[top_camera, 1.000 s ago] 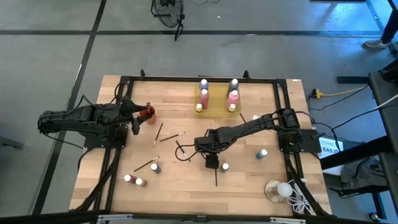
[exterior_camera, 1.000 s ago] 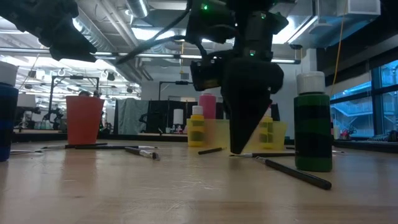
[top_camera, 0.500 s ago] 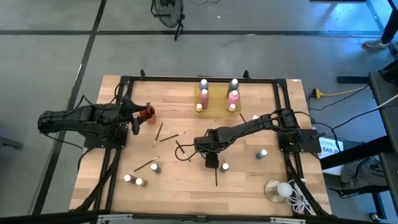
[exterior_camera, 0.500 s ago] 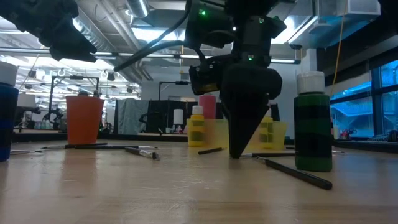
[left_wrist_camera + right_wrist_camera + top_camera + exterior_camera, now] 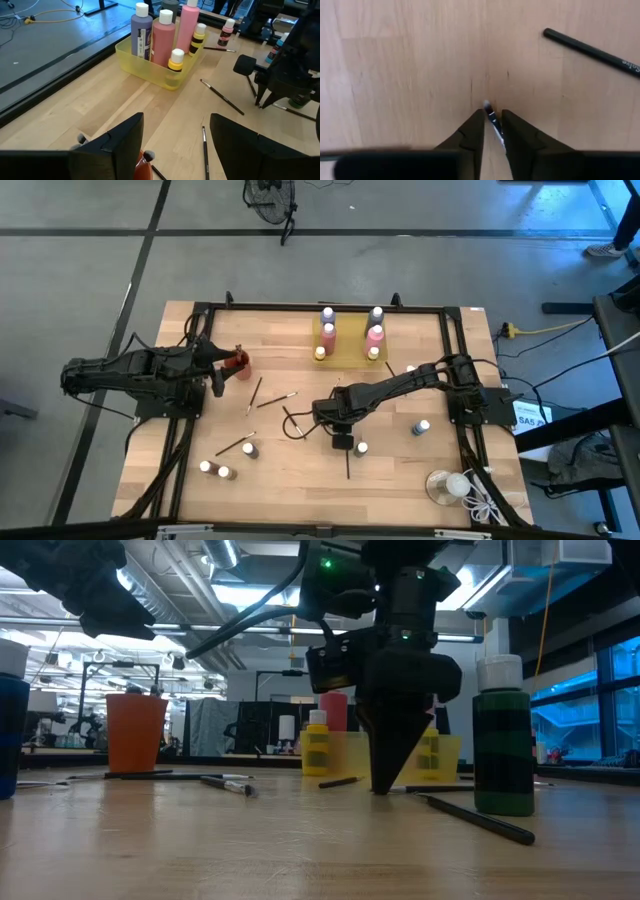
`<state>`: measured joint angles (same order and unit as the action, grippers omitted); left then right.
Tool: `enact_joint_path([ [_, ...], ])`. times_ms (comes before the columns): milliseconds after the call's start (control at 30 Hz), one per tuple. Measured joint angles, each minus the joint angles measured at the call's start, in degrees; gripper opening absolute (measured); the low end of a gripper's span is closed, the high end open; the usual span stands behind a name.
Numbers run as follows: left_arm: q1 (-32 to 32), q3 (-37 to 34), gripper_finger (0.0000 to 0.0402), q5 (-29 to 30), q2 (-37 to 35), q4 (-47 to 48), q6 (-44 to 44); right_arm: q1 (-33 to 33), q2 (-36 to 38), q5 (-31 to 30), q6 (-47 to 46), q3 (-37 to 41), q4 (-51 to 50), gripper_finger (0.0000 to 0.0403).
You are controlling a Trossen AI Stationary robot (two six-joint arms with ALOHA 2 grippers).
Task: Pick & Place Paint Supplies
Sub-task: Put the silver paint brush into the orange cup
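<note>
My right gripper (image 5: 492,117) points straight down at the table's middle (image 5: 336,425), its fingertips on the wood (image 5: 381,790), closing on a thin paintbrush (image 5: 490,111) that lies flat there. Another dark-handled brush (image 5: 590,50) lies close by on the table (image 5: 475,818). A green white-capped bottle (image 5: 503,740) stands just beside it. My left gripper (image 5: 175,135) waits open above the table's left side (image 5: 215,368), over an orange cup (image 5: 236,362). My right gripper has the paintbrush near its pale-tipped end (image 5: 493,122) between its two closing fingers, which come from above and point down. The tip (image 5: 487,105) sticks out just past the fingertips. The brush lies on the wood; the fingers hide the rest of it.
A yellow tray (image 5: 348,352) with pink, purple and yellow bottles stands at the far middle. Loose bottles (image 5: 249,450) (image 5: 213,470) (image 5: 422,426) and brushes (image 5: 270,398) lie scattered. A clear dish with a white ball (image 5: 447,485) sits near the right corner.
My right gripper has stayed over the same spot and drawn its fingers closer together around the paintbrush on the table. The brush has not moved.
</note>
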<state>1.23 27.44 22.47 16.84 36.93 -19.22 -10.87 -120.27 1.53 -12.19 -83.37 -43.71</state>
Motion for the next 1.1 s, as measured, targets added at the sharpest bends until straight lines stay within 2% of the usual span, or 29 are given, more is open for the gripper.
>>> enact_joint_path([
  [200,0.0,0.0,0.0226,0.0,0.0,0.0,0.0,0.0,0.0,0.4,1.1,0.0,0.0,0.0025],
  [400,0.0,0.0,0.0226,0.0,0.0,0.0,0.0,0.0,0.0,0.4,1.1,0.0,0.0,0.0006],
  [700,0.0,0.0,0.0226,0.0,0.0,0.0,0.0,0.0,0.0,-0.1,1.1,0.0,0.1,0.0002],
  [967,0.0,0.0,0.0226,0.0,0.0,0.0,0.0,0.1,-0.3,-6.1,1.1,-4.0,-2.0,0.0001],
  [1100,0.0,0.0,0.0226,0.0,0.0,0.0,0.0,-0.1,-0.3,-7.8,1.5,-7.4,-6.2,0.0001],
])
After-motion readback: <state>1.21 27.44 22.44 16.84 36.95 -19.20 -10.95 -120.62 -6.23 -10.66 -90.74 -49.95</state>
